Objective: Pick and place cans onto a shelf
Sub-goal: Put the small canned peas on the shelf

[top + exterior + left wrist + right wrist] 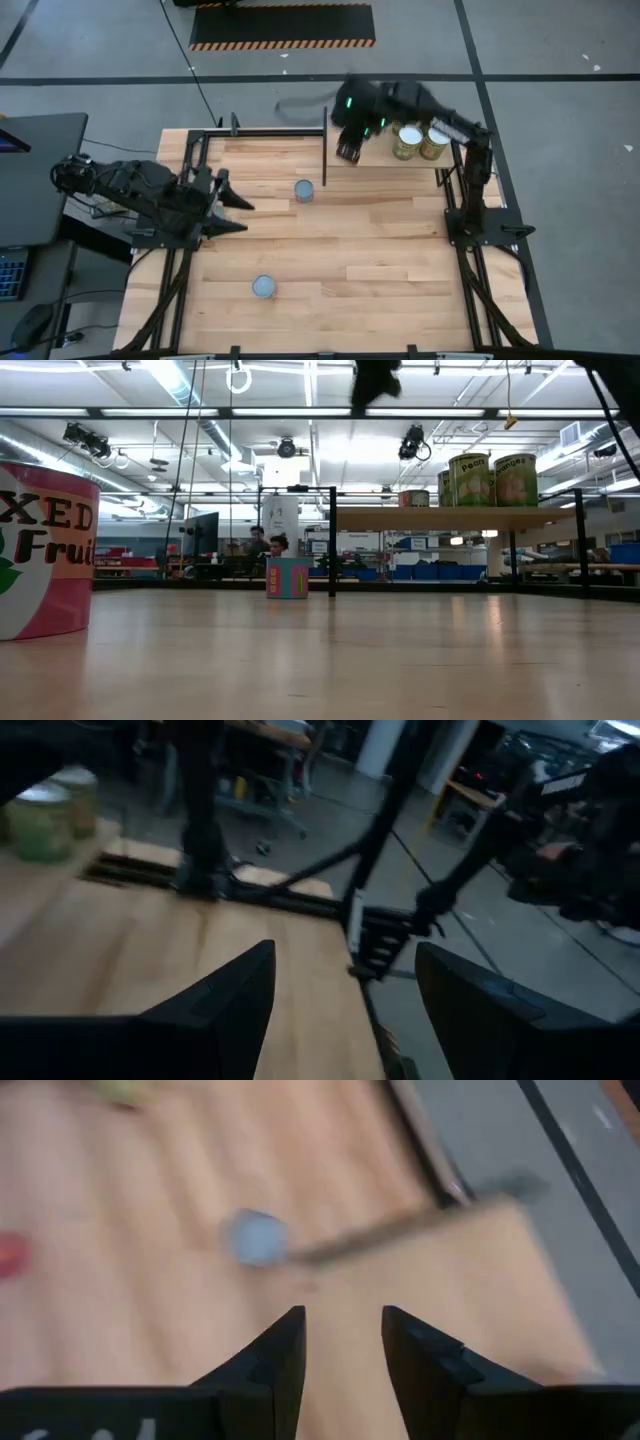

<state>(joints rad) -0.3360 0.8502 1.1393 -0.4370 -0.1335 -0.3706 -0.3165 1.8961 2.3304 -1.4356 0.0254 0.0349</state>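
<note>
The light-wood shelf (pixel 385 165) stands at the table's far right, with a thin dark upright panel (pixel 325 145) at its left edge. Yellow-green cans (pixel 407 142) (pixel 434 142) stand on it; the low view shows three there (pixel 470 480) (pixel 515 480) (pixel 413 498). A blue-topped can (pixel 304 190) stands upright on the table in front of the panel, and another (pixel 264 287) stands nearer the front. My right gripper (pixel 348 153) hangs open and empty above the shelf's left end, its fingers pointing down (pixel 343 1340). My left gripper (pixel 245 217) is open and empty at the table's left.
Black frame rails run along the table's left (pixel 185 250) and right (pixel 470 260) sides. In the low view a large pink-labelled can (pixel 40 550) stands close to the camera. Bare planks lie between the two table cans and the right rail.
</note>
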